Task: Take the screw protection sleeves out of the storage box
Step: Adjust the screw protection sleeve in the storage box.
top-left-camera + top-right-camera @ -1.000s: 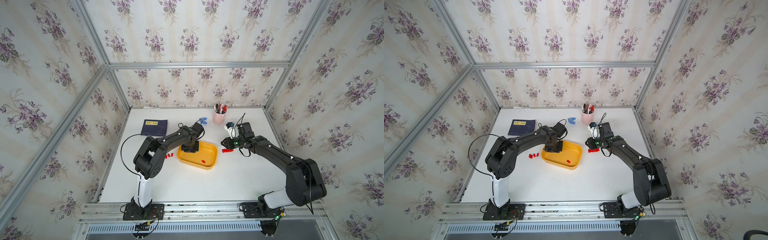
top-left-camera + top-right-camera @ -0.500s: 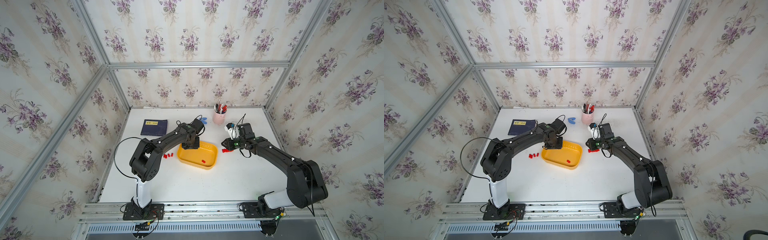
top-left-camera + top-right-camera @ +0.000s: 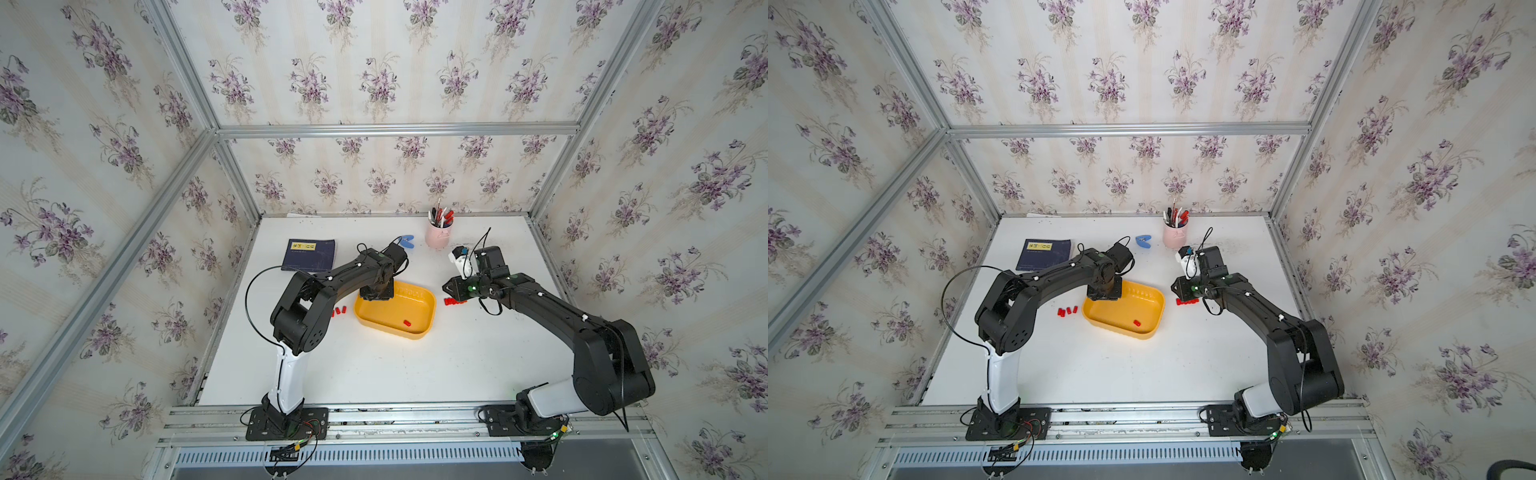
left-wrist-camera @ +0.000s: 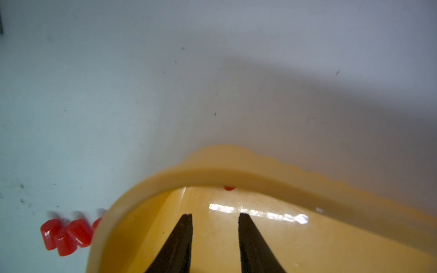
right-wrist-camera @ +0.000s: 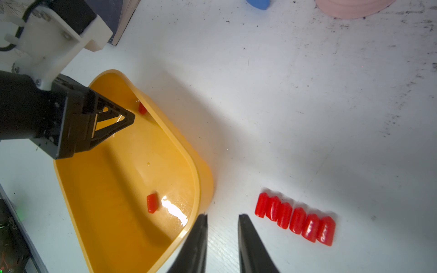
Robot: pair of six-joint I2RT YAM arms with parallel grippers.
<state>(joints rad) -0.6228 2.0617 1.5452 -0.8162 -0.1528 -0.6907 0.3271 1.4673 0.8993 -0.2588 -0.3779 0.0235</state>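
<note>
In both top views the storage box (image 3: 386, 316) lies mid-frame on the table (image 3: 374, 374). One loose sleeve (image 3: 407, 322) rests on its floor toward the lower right. A small cluster of sleeves (image 3: 1067, 311) lies on the table just left of the box, and a row of sleeves (image 3: 454, 302) just right of it. Your left tool (image 3: 376, 294) is down inside the box's upper-left corner.

In the left wrist view that tool's jaws stand partly apart over the box floor, with nothing between them. A red speck under the rim is probably the sleeve by the wall (image 4: 229, 188), though most of it is hidden. Ease forward, straddle it, keep the tips off the wall, then close.

In the right wrist view your right tool (image 5: 222, 216) is narrowly open and empty. It sits over the table just beside the box's rim and near the row.
</note>
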